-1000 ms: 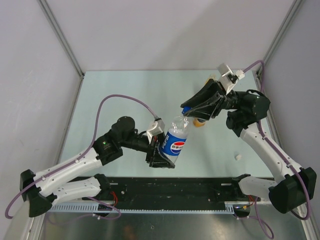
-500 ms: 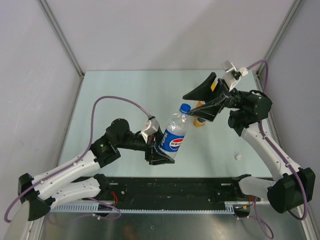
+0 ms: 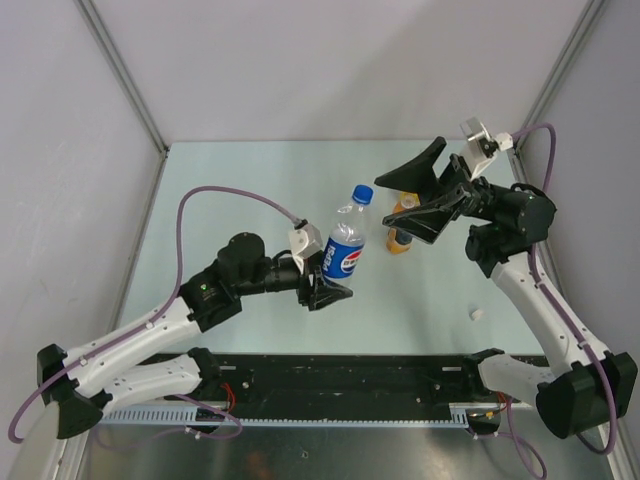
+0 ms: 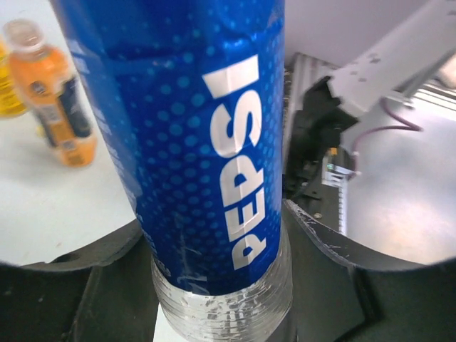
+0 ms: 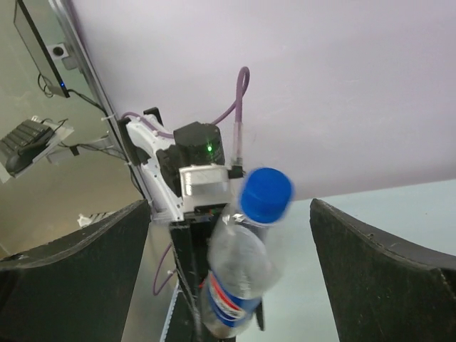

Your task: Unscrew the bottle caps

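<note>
Right gripper [image 3: 414, 196], a second ago closed over blue cap [image 3: 363, 193], now backed off, fingers spread wide, empty; left gripper [image 3: 331, 281] clenched on clear bottle [image 3: 346, 248] mid-table, swung nearer upright; cap still on; probably re-gripping for another twist.

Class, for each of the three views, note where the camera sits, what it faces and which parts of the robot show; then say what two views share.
Top external: above and behind the bases, looking down on the table; left arm, right arm, left gripper and right gripper show.
Left wrist: on the left arm, close against the Pepsi bottle between its own fingers.
Right wrist: on the right arm, faces the blue cap and the left arm, framed by its open fingers.
Shared: all three show the Pepsi bottle.
</note>
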